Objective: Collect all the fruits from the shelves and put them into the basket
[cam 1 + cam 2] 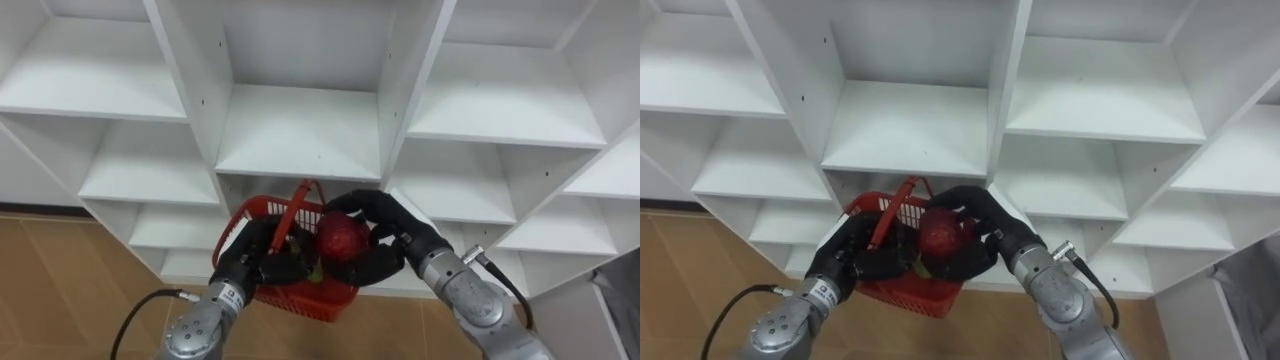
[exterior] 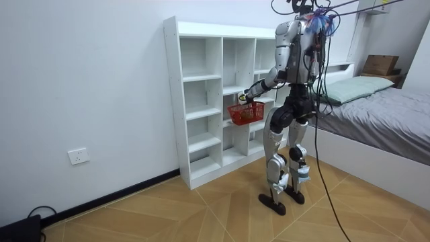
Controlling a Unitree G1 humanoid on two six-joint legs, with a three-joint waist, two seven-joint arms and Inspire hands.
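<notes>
A red plastic basket [image 1: 262, 210] [image 1: 868, 206] [image 2: 246, 113] hangs in front of the white closet [image 1: 300, 130] [image 2: 215, 94], below its middle shelf. My left hand [image 1: 258, 258] [image 1: 855, 252] is curled round the basket's handle and holds it up. Over the basket my right hand [image 1: 392, 232] [image 1: 985, 225] is shut on a dark red apple [image 1: 343, 238] [image 1: 946, 234], fingers over its top and thumb beneath. Something greenish lies in the basket under the apple. In the room view I stand upright facing the closet with both arms forward.
The closet's compartments [image 1: 300, 130] around the basket are bare white shelves with upright dividers [image 1: 195, 80]. Wood floor [image 1: 60, 290] lies below at the left. In the room view a bed [image 2: 383, 114] stands behind me, at that view's right.
</notes>
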